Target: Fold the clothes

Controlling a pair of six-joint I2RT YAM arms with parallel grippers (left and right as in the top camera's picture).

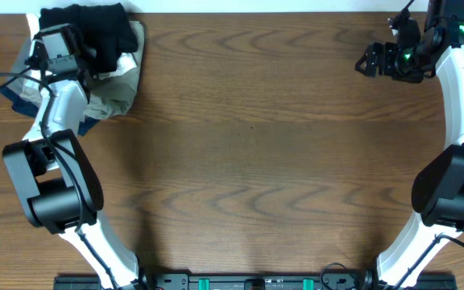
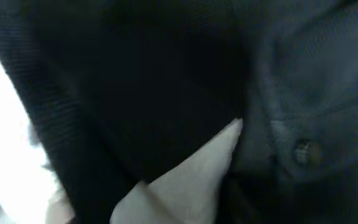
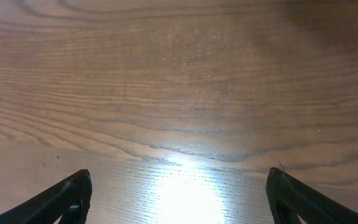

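Observation:
The black clothes [image 1: 95,26] lie bunched on top of a pile at the far left corner of the table. My left gripper [image 1: 87,53] is down against this black fabric, and its fingers are hidden. The left wrist view is filled with dark fabric [image 2: 142,87], a pale pointed piece of cloth [image 2: 191,180] and a small button [image 2: 304,151]; no fingers show. My right gripper [image 1: 369,60] hovers at the far right, open and empty. In the right wrist view its fingers [image 3: 179,193] are spread wide over bare wood.
Under the black garment lie a khaki garment [image 1: 118,90], white cloth [image 1: 123,64] and a navy one [image 1: 10,93]. The wooden table [image 1: 256,145] stretches between the arms. The arm bases stand at the front left and front right.

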